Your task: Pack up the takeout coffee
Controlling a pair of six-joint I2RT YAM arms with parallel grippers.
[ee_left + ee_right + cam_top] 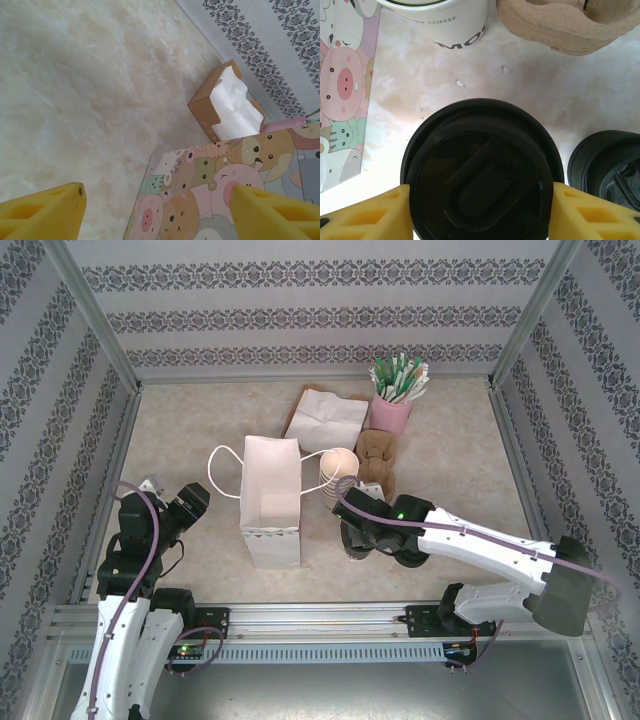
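The takeout coffee (482, 175), a cup under a round black sip lid, stands on the table just right of the white paper bag (270, 495). My right gripper (480, 210) hangs over it, and its yellow fingers (375, 215) press against the lid's rim on both sides. From above, the right gripper (358, 538) sits low beside the bag's right wall. My left gripper (190, 502) is to the left of the bag. It is open, its yellow fingers (45, 215) are wide apart, and nothing is between them. The bag's cartoon-printed side (200, 200) stands to its right.
A stack of cream paper cups (338, 468) stands behind the coffee, and a low stack of black lids (605, 165) sits to its right. Further back are a brown pulp carrier (376, 455), a napkin box (325, 415) and a pink holder of sticks (392, 412).
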